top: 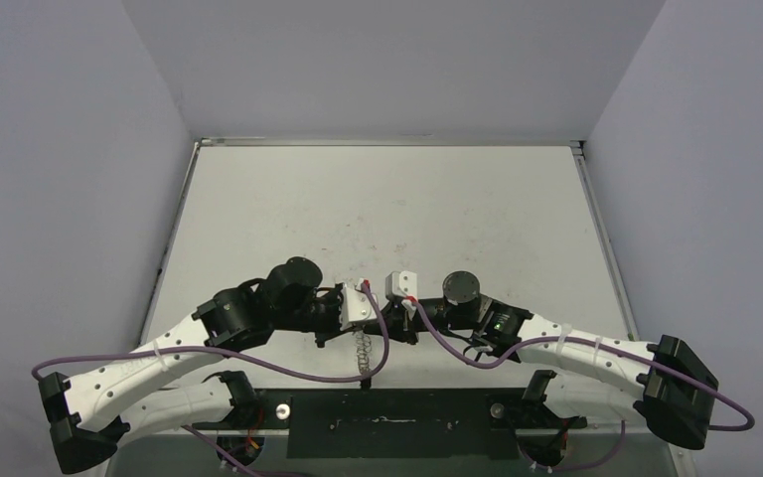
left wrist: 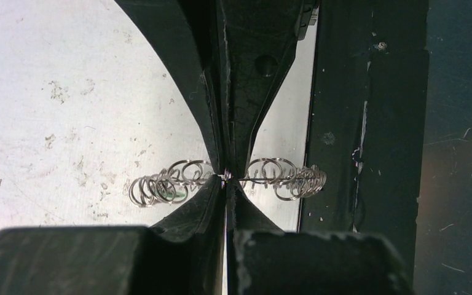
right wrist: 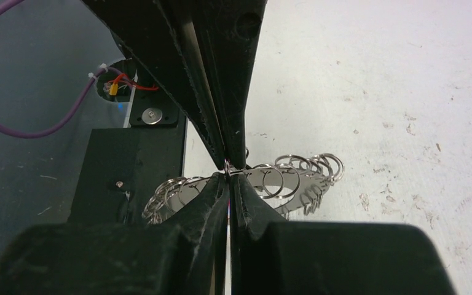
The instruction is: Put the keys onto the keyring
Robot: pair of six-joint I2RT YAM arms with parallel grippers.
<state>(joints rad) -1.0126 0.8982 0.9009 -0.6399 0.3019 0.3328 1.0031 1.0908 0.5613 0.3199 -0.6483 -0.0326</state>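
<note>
Left tool (left wrist: 225, 183) and right tool (right wrist: 228, 179) each pinched the keyring (left wrist: 160, 187) tight; no keys were visible, so threading remained undone.

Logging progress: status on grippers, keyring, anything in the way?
Left gripper and right gripper both shut on keyring, tips meeting. Keys not in view. No obstruction seen.
</note>
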